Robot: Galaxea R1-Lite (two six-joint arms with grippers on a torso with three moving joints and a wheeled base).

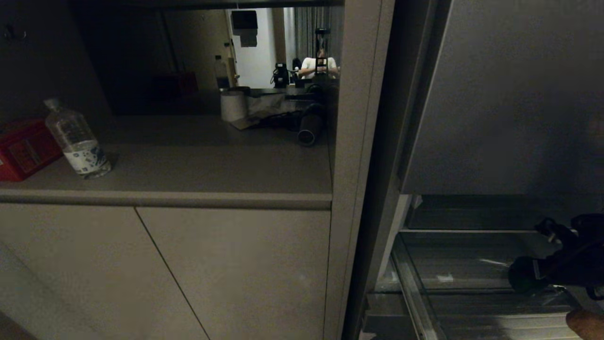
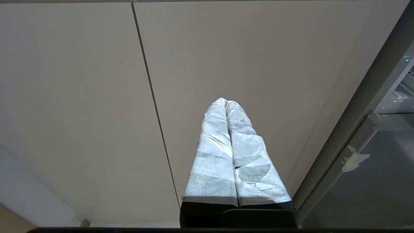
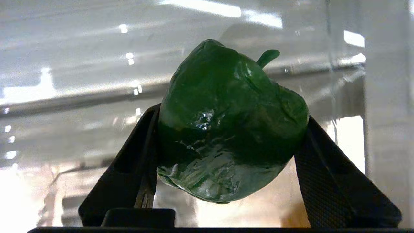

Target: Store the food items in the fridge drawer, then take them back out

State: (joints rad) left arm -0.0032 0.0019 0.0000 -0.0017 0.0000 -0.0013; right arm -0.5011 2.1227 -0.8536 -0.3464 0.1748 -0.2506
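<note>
Grey counter bears a water bottle; red box; paper roll.

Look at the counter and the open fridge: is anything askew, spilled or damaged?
Nothing stands out. The water bottle and paper roll stand upright on the counter; no spill shows. The right claw holds the green pepper, unbroken, inside the clear drawer.

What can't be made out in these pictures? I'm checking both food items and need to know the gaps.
- Potato: head view, cut off by the corner; only a tan sliver shows.
- Bell pepper: head view, dim in the darkness at the right end effector's fingertips; clear only in the right wrist view.
- Fridge drawer front panel: below the head view's edge.
</note>
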